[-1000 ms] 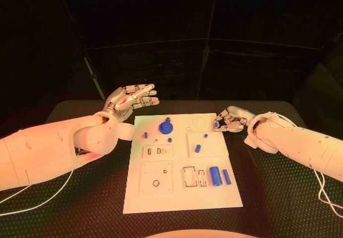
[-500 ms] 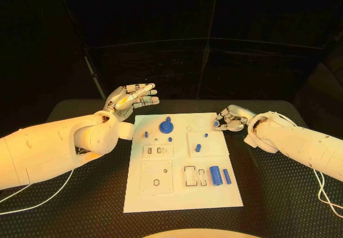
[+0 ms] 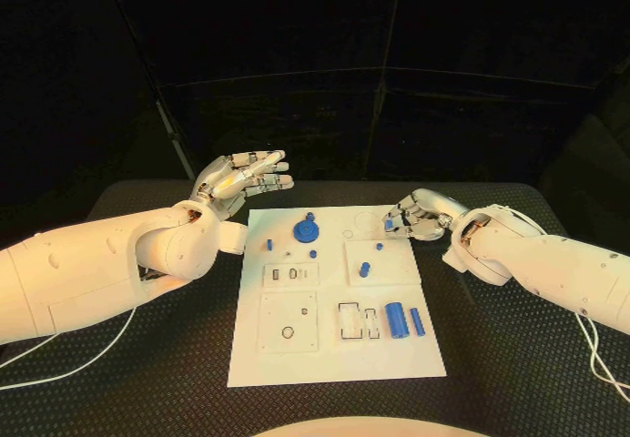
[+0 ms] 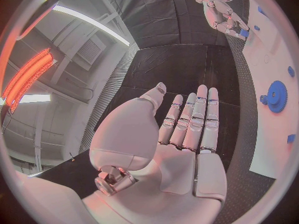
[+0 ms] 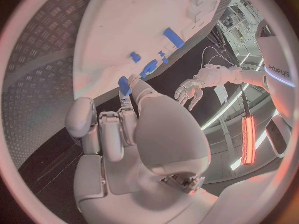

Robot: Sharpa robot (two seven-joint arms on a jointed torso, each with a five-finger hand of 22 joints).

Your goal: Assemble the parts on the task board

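Right silver hand (image 3: 418, 218) pinched a small blue peg (image 3: 394, 226) at the far right edge of the white task board (image 3: 335, 360), left silver hand (image 3: 243, 180) hung raised beyond the board's far left corner, fingers spread, holding nothing, blue toothed gear (image 3: 306, 232) lay on the board, black textured surface (image 3: 157, 382) beneath.

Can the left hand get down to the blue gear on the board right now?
Probably yes. The left hand is open, holds nothing, and hangs raised off the board's far left corner. The blue gear sits uncovered near that corner of the board. The right hand, pinching a small blue part, stays at the opposite edge.
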